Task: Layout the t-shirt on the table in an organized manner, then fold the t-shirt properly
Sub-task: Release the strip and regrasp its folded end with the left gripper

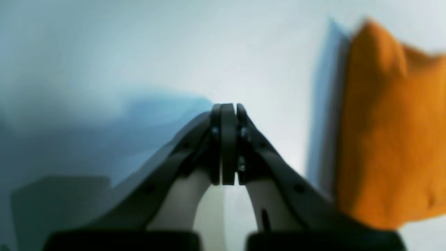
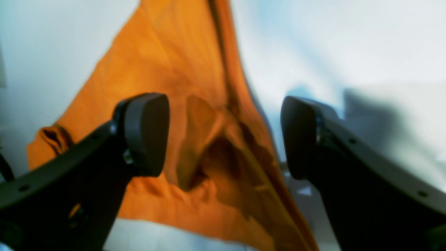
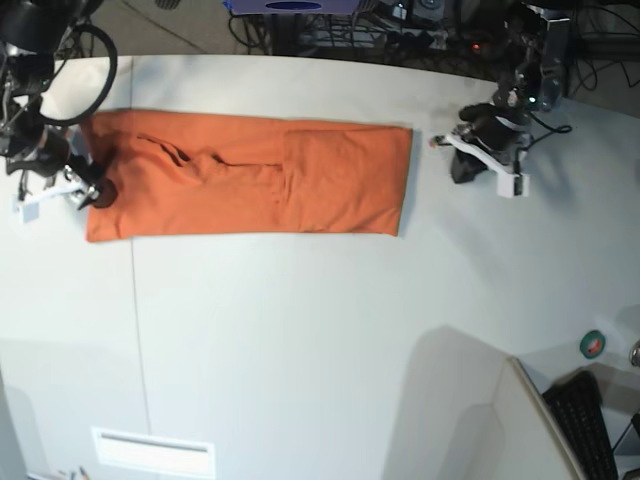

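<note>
The orange t-shirt (image 3: 250, 175) lies as a long, flat folded strip across the far half of the off-white table (image 3: 300, 340). My right gripper (image 3: 98, 188) is at the strip's left end. In the right wrist view it (image 2: 223, 134) stands open just above wrinkled cloth (image 2: 181, 69), with nothing between its fingers. My left gripper (image 3: 462, 165) is moving just off the strip's right end, on bare table. The left wrist view shows it (image 1: 228, 108) shut and empty, with the shirt's edge (image 1: 390, 132) to its right.
A thin dark seam (image 3: 133, 330) runs down the table at the left. A green tape roll (image 3: 594, 343), a keyboard (image 3: 585, 420) and a slanted panel (image 3: 480, 410) sit at the bottom right. Cables and equipment (image 3: 330, 25) line the far edge.
</note>
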Robot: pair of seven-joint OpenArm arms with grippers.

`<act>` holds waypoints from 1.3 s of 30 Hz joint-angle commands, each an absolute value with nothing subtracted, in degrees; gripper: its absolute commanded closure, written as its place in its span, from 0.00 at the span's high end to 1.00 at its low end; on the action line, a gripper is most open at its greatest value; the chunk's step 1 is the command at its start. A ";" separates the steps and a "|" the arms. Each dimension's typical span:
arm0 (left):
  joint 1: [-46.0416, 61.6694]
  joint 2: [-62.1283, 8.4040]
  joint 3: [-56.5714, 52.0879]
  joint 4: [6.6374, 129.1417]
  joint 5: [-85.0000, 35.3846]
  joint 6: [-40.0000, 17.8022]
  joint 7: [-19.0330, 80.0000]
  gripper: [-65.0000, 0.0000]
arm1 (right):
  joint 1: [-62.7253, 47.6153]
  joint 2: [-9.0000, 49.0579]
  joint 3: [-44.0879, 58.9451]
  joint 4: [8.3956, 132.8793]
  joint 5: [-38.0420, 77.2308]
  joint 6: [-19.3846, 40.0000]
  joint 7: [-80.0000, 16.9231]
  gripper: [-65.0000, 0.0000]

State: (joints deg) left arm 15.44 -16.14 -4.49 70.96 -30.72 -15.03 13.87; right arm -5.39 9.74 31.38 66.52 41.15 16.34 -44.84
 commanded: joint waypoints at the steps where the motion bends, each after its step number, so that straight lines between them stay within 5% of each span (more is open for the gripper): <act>1: 14.90 -16.84 -3.91 71.87 -31.34 -15.25 11.47 0.00 | -5.85 9.98 31.34 66.68 40.75 16.22 -45.58 0.68; 12: 9.98 -16.31 4.18 66.24 -31.34 -14.99 10.68 0.00 | -6.99 9.36 26.15 68.88 41.19 16.31 -48.04 0.65; 22: 8.75 -13.49 5.14 65.98 -31.25 -14.99 10.77 0.00 | -6.64 9.19 26.15 68.53 41.10 16.31 -48.04 0.34; 27: 7.52 -13.49 11.12 65.80 -31.25 -14.90 10.68 0.00 | -4.44 9.45 25.80 67.03 40.75 16.04 -46.02 0.00; 33: 5.41 -13.41 12.35 64.22 -31.25 -14.90 10.77 0.00 | -4.09 9.54 25.71 70.20 39.87 15.87 -46.11 0.00; 39: 4.44 -13.41 12.35 64.13 -31.25 -14.90 10.95 0.00 | -6.37 7.16 25.54 86.73 33.27 11.30 -50.95 0.00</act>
